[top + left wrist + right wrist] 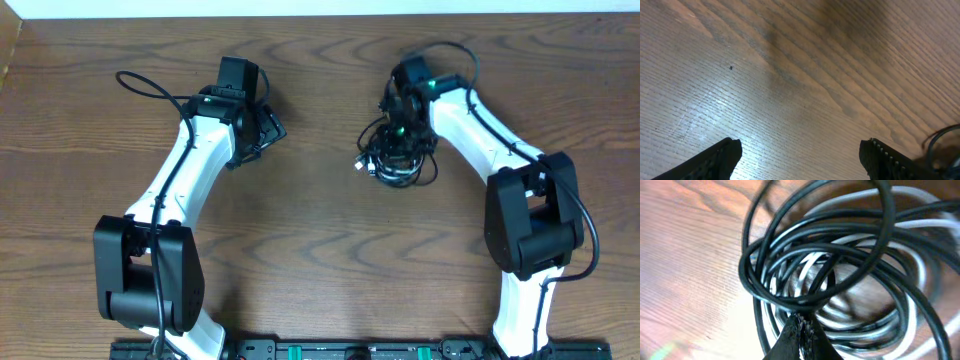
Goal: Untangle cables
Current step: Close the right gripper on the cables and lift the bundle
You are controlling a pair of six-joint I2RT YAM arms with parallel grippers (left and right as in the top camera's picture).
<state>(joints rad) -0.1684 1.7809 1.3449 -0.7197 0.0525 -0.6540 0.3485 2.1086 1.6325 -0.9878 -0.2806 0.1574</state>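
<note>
Black fingertips of your right gripper [799, 330] sit closed tight at the bottom of its wrist view, and they look pinched on a strand or two where the loops cross. Just beyond them the cables [840, 270] lie as one loose coil, black loops over white, on the table [790, 75] right of centre. Expect them to be light, limp and springy: pull one strand and the whole bundle probably drags along. Take a plug end or an outer loop, not the knot. Farther off, your left gripper [800, 159] hangs wide open and empty over the wood.
</note>
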